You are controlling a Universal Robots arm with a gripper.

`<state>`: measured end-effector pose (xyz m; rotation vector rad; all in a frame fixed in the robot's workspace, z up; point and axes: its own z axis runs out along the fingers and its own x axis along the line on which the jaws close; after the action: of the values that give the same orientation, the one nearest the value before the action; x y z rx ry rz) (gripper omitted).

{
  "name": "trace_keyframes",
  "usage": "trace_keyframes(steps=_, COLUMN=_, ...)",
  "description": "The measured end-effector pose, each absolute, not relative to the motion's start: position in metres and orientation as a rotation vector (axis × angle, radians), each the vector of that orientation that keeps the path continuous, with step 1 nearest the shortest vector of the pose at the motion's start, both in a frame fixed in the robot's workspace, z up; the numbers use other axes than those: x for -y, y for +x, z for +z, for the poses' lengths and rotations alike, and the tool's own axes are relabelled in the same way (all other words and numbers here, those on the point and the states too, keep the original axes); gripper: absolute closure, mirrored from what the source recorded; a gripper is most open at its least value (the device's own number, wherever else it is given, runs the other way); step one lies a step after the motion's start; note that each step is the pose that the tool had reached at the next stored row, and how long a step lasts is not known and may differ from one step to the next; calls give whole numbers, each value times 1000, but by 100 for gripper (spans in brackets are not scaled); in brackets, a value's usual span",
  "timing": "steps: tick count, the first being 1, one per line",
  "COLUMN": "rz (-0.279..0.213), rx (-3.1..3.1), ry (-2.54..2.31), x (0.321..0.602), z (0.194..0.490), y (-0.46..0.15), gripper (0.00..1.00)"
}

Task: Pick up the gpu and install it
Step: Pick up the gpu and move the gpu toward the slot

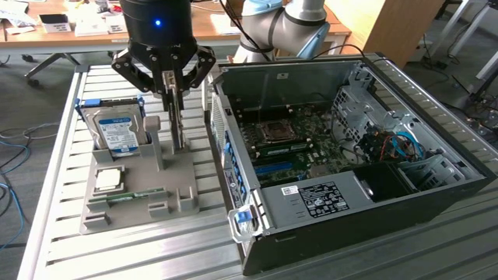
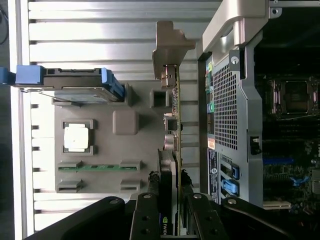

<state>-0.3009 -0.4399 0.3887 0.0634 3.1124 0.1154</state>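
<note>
I am looking down on a slatted aluminium table [image 1: 155, 251]. On it a grey plastic parts holder [image 1: 132, 204] sits just beside an open black desktop computer case [image 1: 389, 233].

The gpu [image 1: 181, 133] is a thin flat rectangular card with a black fan face, a brownish-green circuit-board back and a silver metal bracket [image 2: 170, 45] at one end. It hangs upright, long edge down, above the holder, on the side nearest the case.

My arm's black two-fingered gripper [image 1: 174, 102] hangs straight over the card. Its jaws are drawn in to a narrow gap, one on each face, at the end away from the bracket. They look pressed against the card, so I judge it gripped. As far as I can tell, its lower edge is clear of the holder.

I expect the card to be light and stiff but fragile, with fan blades, small board parts and edge contacts that bruise easily. The faces are smooth and may slip. The safest hold looks to be across the flat shroud and board back near the upper edge, clear of the fan.

The holder carries a silver blue-labelled hard drive [image 1: 116, 125], a square silver processor chip [image 1: 107, 178] and a narrow green memory stick [image 1: 128, 196].
</note>
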Motion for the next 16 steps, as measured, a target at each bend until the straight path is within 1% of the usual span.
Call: trace_keyframes(steps=16, rz=116, rx=-3112, ry=63, x=440, z=407, y=-301, gripper=73)
